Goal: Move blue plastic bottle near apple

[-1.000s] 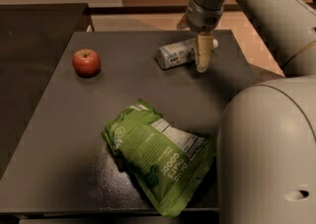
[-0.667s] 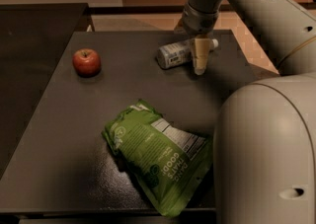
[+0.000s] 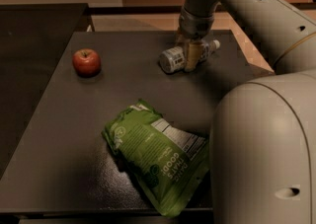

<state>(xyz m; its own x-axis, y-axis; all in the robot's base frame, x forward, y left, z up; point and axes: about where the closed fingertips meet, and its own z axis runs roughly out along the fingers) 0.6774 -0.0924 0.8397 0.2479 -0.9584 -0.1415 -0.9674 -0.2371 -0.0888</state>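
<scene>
The blue plastic bottle [image 3: 171,60] lies on its side at the back right of the dark table [image 3: 64,134], its white cap [image 3: 216,45] pointing right. The gripper [image 3: 188,53] has come down from above over the bottle's middle. It is open, with one finger [image 3: 192,59] in front of the bottle and the other behind it. The bottle rests on the table. The red apple [image 3: 86,62] sits at the back left of the table, well to the left of the bottle.
A green snack bag [image 3: 158,156] lies at the table's front, right of centre. The robot's pale body [image 3: 266,154] fills the lower right and hides the table's front right corner. A second dark surface [image 3: 29,35] stands to the left.
The gripper has moved left from beside the bottle's cap end to over its middle. The bottle has shifted and turned slightly; the apple and bag have not moved.
</scene>
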